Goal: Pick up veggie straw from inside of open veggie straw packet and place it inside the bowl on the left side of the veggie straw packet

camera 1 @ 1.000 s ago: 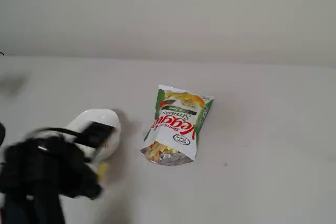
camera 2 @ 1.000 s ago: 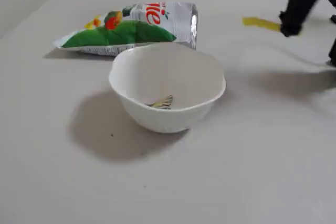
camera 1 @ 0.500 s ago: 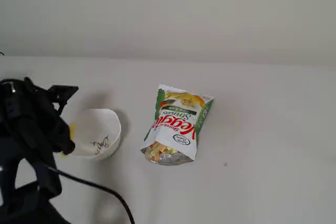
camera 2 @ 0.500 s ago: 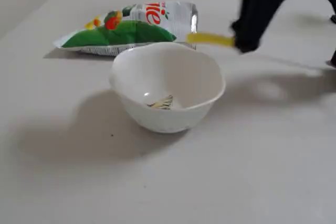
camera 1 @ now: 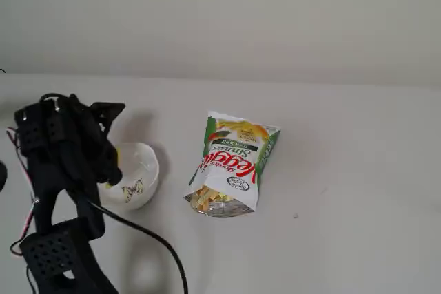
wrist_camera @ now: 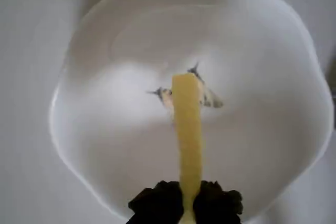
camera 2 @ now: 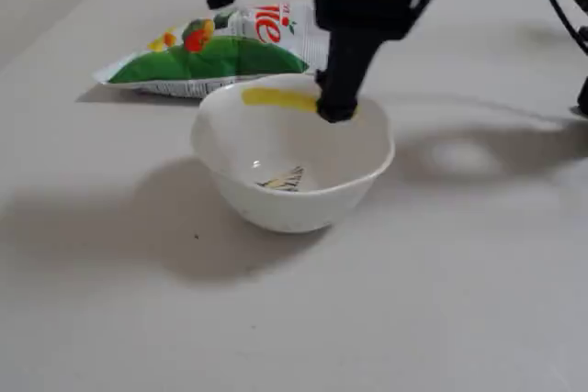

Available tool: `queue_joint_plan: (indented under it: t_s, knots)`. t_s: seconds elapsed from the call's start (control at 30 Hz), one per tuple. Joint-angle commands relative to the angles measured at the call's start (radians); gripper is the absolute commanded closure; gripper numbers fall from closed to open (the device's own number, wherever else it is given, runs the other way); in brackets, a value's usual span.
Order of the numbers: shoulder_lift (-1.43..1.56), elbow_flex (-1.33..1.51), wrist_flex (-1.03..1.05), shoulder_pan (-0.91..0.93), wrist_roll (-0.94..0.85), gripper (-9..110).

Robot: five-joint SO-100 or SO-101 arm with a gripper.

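So the pick part looks done. In the wrist view, nearest the camera, the gripper (wrist_camera: 187,205) has its jaws clenched on one end of the veggie straw (wrist_camera: 188,135), and the yellow stick pokes out straight over the middle of the bowl (wrist_camera: 84,145), right above the little dark drawing on the bowl's floor. Nothing else is in the bowl as far as I can see.

In a fixed view from the side, the veggie straw (camera 2: 278,97) is held roughly level at about rim height, hanging over the bowl (camera 2: 303,199) rather than resting in it. So it isn't placed yet; my read is that all that's left is a small dip and letting go, and the bowl is wide enough that the drop should be forgiving.

Further back, the veggie straw packet (camera 2: 216,54) lies flat on the desk (camera 2: 432,300), close behind the bowl but apart from it.

In a fixed view from above, the bowl (camera 1: 146,170) sits toward the left edge of the desk, half hidden by the arm, and the packet (camera 1: 238,160) lies mid-desk with its torn silvery end showing more pale straws inside.
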Motion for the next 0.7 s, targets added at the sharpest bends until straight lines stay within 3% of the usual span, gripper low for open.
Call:
queue_joint_plan:
  t_s: [0.0, 0.17, 0.3, 0.43, 0.67]
  knots:
    - [0.005, -0.092, 0.023, 0.061, -0.012, 90]
    - [-0.008, -0.084, 0.034, 0.058, 0.015, 74]
    - [-0.008, -0.084, 0.037, 0.054, 0.021, 72]
    - [0.012, -0.077, 0.038, 0.052, 0.026, 95]
    - [0.183, 0.14, 0.04, 0.009, 0.037, 101]
